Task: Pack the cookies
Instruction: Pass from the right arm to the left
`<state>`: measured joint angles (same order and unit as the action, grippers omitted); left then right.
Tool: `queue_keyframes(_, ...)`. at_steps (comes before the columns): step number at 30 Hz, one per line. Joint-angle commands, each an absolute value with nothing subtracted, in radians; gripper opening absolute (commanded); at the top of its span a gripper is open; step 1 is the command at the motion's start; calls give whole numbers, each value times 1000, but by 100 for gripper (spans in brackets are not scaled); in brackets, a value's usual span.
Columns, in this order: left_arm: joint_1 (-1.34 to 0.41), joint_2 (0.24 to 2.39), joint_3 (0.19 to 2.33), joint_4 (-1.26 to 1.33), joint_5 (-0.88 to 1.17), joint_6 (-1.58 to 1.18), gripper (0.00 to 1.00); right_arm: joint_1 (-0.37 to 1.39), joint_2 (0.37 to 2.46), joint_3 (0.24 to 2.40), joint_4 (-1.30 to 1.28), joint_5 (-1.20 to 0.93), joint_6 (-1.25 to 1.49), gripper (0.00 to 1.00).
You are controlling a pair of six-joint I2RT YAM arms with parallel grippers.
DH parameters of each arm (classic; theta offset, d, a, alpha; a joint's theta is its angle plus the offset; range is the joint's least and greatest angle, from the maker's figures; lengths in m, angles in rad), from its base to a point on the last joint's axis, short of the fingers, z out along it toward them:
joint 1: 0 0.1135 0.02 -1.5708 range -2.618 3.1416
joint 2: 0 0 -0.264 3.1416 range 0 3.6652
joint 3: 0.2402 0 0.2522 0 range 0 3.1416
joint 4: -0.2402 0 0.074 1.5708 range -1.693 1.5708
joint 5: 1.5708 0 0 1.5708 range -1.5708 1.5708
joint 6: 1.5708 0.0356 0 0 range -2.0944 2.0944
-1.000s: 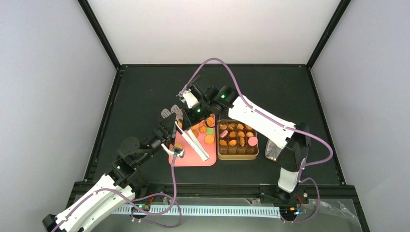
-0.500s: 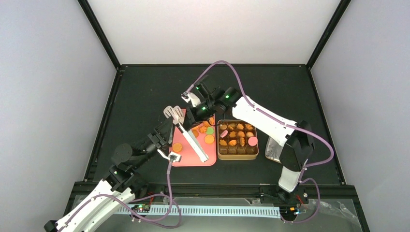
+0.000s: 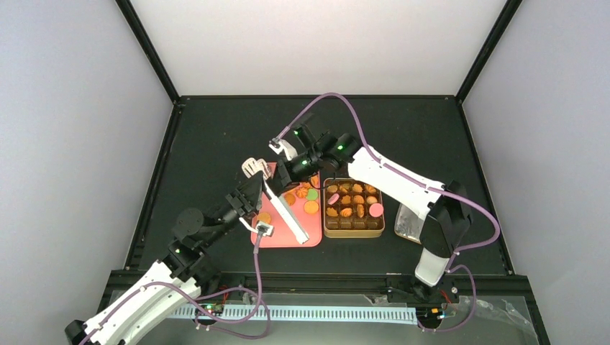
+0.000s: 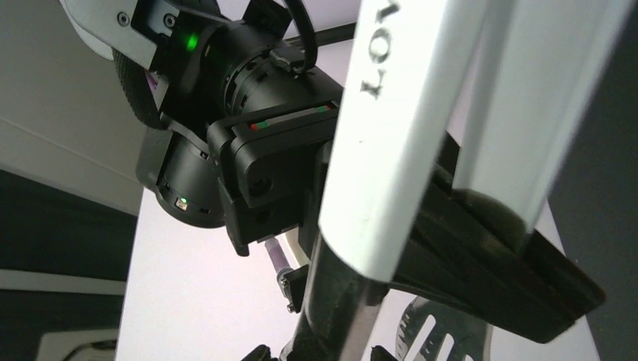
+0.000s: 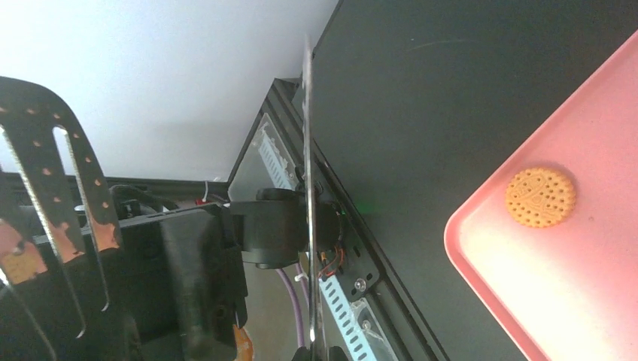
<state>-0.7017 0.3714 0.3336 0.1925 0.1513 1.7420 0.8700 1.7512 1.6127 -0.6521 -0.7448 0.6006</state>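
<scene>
The cookies lie in three places: a cluster [image 3: 306, 194] at the far right of the pink tray [image 3: 288, 237], one orange cookie [image 3: 265, 217] near its left edge, and several in the gold tin [image 3: 352, 234]. The tongs [image 3: 288, 212], with white handles and slotted metal heads, slant above the tray. My left gripper [image 3: 253, 188] is shut on a metal arm of the tongs [image 4: 406, 113]. My right gripper [image 3: 279, 175] is shut on the tongs near the heads. In the right wrist view a thin metal arm [image 5: 308, 150] runs to the jaws, and one cookie [image 5: 540, 197] lies on the tray [image 5: 587, 301].
A shiny lid-like piece [image 3: 404, 223] lies right of the tin. The right arm [image 3: 388, 180] reaches over the tin's far side. Black frame rails [image 3: 151, 180] border the dark mat.
My left arm drew back a little, then came forward to the tongs again. The tongs' metal heads shifted slightly left. My right gripper stayed at the tongs.
</scene>
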Motion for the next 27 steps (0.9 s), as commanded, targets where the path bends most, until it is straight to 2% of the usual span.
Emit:
queue_keyframes(1, -703, 383, 382, 243, 140, 1733, 30, 870, 1718, 1606, -619, -785, 615, 1)
queue_keyframes(3, -703, 390, 393, 243, 137, 1722, 22, 871, 1719, 1608, -625, -783, 604, 2)
queue_keyframes(7, -703, 396, 412, 238, 135, 1695, 2, 871, 1715, 1622, -658, -750, 572, 16)
queue_keyframes(9, -704, 398, 425, 219, 133, 1674, 2, 869, 1707, 1636, -675, -726, 552, 30)
queue_keyframes(16, -703, 418, 514, 76, 153, 1548, 1, 827, 1638, 1632, -695, -561, 431, 58)
queue_keyframes(20, -704, 463, 599, -28, 158, 1375, 1, 801, 1448, 1385, -422, -369, 327, 66)
queue_keyframes(25, -693, 600, 781, -207, 134, 992, 2, 799, 1137, 1017, -52, -148, 163, 99)
queue_keyframes(27, -672, 661, 858, -291, 176, 840, 1, 797, 1049, 956, -27, -123, 111, 100)
